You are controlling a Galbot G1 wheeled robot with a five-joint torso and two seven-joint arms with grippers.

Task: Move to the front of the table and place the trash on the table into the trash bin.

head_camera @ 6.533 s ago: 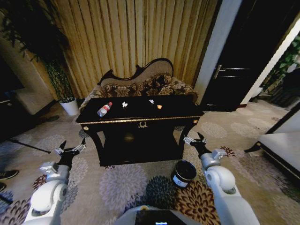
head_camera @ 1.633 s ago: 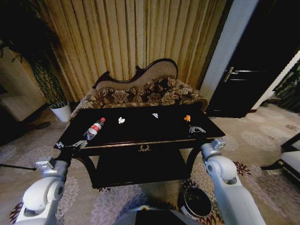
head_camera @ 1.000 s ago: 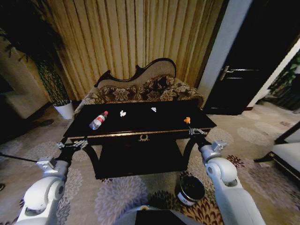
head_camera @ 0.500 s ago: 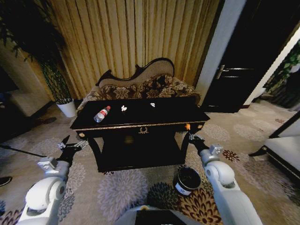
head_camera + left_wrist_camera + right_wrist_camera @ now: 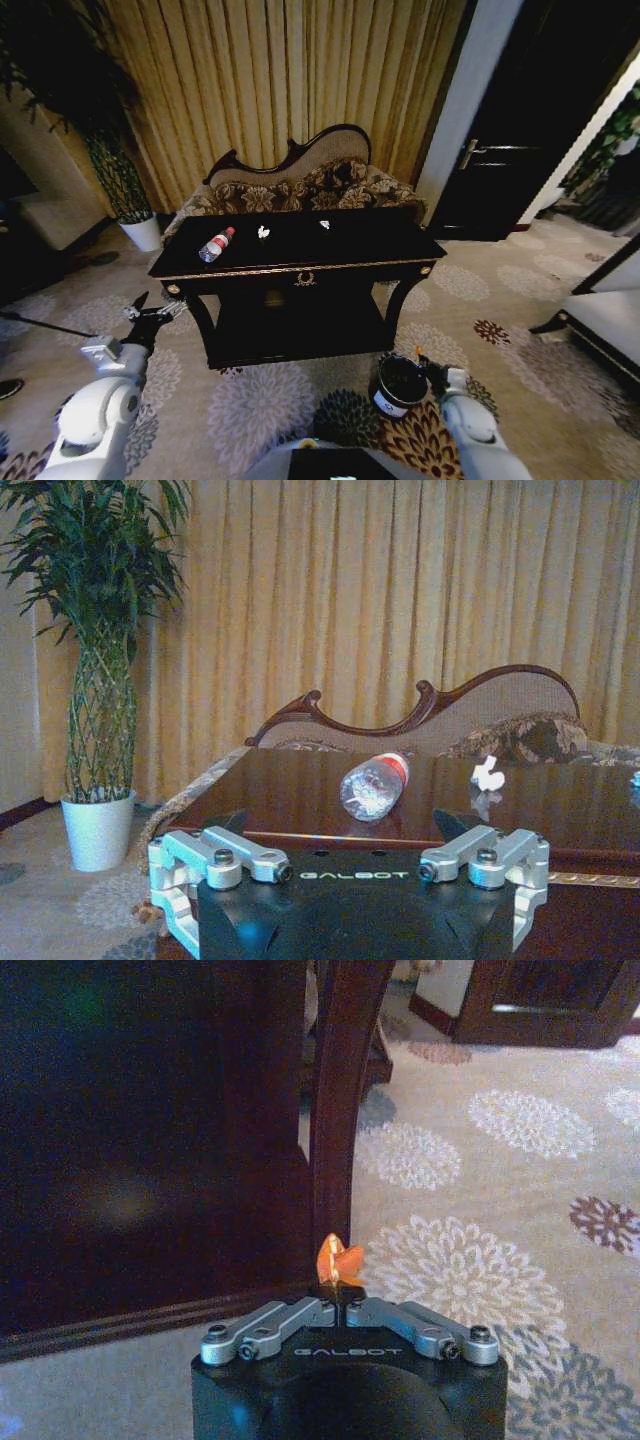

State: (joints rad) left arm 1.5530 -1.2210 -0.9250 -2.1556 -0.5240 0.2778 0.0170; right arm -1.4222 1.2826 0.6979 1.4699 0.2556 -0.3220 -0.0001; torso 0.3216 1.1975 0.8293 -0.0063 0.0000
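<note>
Bottle (image 5: 215, 244) lying flat, red cap toward sofa (image 5: 300, 185) | right hand (image 5: 338, 1282) pinching orange bit (image 5: 338, 1260)

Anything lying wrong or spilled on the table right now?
The bottle lies tipped on its side on the table, no liquid around it. White scraps sit loose nearby. Nothing looks damaged.

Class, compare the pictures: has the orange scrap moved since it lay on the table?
Yes. The right pincer holds the orange scrap low beside the trash bin, off the table.
</note>
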